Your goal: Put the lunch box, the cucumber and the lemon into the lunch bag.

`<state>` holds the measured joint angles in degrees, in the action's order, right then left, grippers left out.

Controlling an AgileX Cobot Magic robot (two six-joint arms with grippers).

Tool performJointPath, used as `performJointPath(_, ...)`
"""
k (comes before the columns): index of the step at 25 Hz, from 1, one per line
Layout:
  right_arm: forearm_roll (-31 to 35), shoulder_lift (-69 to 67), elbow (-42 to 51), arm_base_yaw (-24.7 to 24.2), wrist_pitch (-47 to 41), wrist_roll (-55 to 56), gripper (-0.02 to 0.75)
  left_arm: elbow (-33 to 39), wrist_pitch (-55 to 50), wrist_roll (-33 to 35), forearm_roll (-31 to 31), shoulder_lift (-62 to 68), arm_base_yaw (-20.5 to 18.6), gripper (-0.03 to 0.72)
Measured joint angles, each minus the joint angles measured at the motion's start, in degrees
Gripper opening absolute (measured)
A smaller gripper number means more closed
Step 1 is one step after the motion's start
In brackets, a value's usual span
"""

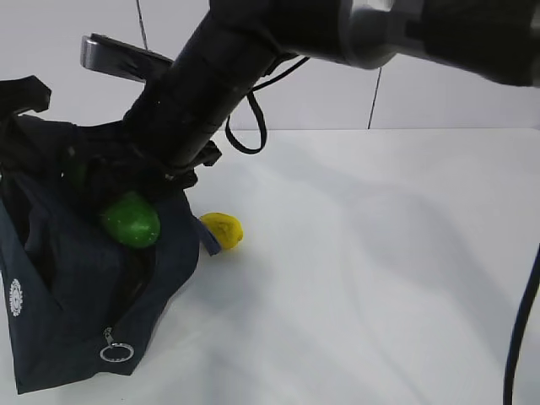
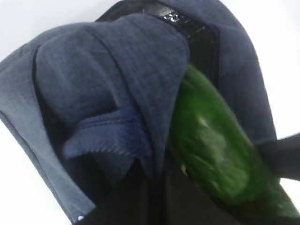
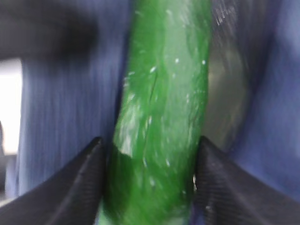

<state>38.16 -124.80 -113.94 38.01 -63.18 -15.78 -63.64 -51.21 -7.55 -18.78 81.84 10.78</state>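
Note:
The dark navy lunch bag (image 1: 76, 321) stands open at the left, its zipper ring at the front. My right gripper (image 3: 151, 140) reaches across into the bag's mouth, shut on the green cucumber (image 3: 164, 93). One end of the cucumber (image 1: 131, 221) sticks out over the bag's rim. My left gripper (image 2: 154, 208) is shut on a fold of the bag's fabric (image 2: 112, 93), close beside the cucumber (image 2: 215, 145). The yellow lemon (image 1: 222, 229) lies on the table just right of the bag. The lunch box is hidden.
The white table (image 1: 380, 278) stretches to the right of the bag and lemon. A black cable (image 1: 253, 126) loops down from the right arm, which crosses over the scene from the upper right.

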Motion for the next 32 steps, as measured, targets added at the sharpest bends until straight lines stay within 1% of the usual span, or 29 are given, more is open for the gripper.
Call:
performJointPath(3,2.77,-1.47,-0.33,0.26,2.87,-2.13,0.486,0.00,0.00,0.38,-0.70,0.00,0.00,-0.005)
performJointPath(8,3.39,-2.09,-0.37,0.52,3.18,-5.06,0.579,0.00,0.00,0.54,-0.82,0.00,0.00,-0.005)
performJointPath(11,3.39,-2.09,-0.89,0.52,1.22,-5.39,0.592,0.00,0.00,0.64,-0.82,0.00,0.00,-0.005)
performJointPath(14,2.63,-2.09,-4.46,-0.25,-4.23,-5.50,0.585,0.00,0.00,0.64,-0.82,0.00,0.00,-0.005)
performJointPath(17,-1.60,-2.09,-9.17,-0.98,-6.73,-4.52,0.572,0.00,0.10,0.64,0.08,0.00,0.00,-0.005)
performJointPath(20,-10.51,-1.98,-12.58,-1.35,-6.98,-1.89,0.566,0.00,0.10,0.64,1.74,0.00,0.00,-0.005)
performJointPath(27,-24.68,-1.77,-12.82,-1.95,-8.04,0.87,0.565,0.00,-0.11,0.64,7.72,0.00,0.00,-0.005)
performJointPath(29,-27.16,-1.77,-12.82,-2.54,-8.08,1.13,0.565,0.00,-0.19,0.64,9.32,0.00,0.00,-0.005)
performJointPath(32,-28.07,-1.77,-12.49,-4.10,-8.17,1.45,0.565,0.00,-0.44,0.64,11.37,0.00,0.00,-0.005)
